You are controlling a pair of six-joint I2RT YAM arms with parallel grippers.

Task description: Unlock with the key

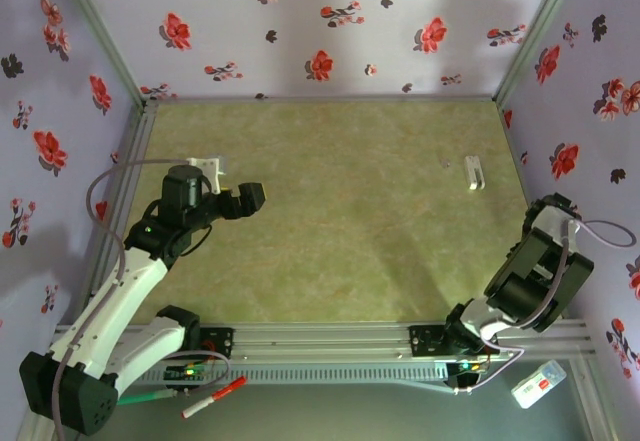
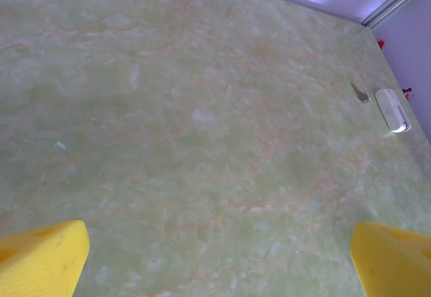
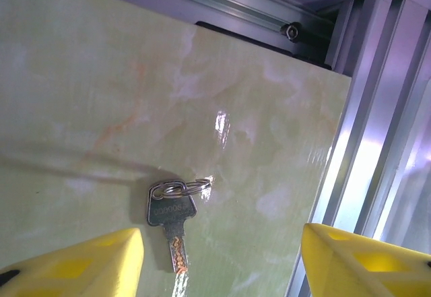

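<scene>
**Right jaws straddle the ringed key, left jaws wide open over bare worktop**

The ringed key (image 3: 172, 211) lies flat on the green marbled worktop (image 3: 81, 95). It sits close to the aluminium rail (image 3: 350, 169) bordering the worktop, near a corner of the frame. A split ring hangs at its head (a number is stamped there, too small to read), and its blade points back toward the wrist camera. The right jaws stand apart on either side of it, gripping nothing. One yellow finger (image 3: 81, 263) is near the blade without touching it, and the other finger (image 3: 363, 263) sits over by the rail.

From above, the right arm (image 1: 530, 281) is folded up against the worktop's right edge. The white padlock (image 1: 474, 173) lies flat toward that same edge, in the far half of the worktop. A small key (image 1: 446, 162) lies just beside it on the side facing the left edge, not touching it.

The left arm (image 1: 150, 251) reaches in from the near left corner. The left jaws are fully open and hold nothing, their yellow fingertips (image 2: 40, 260) spread above bare worktop, well apart from the padlock. A red marker (image 1: 213, 398) lies beyond the near edge.
</scene>
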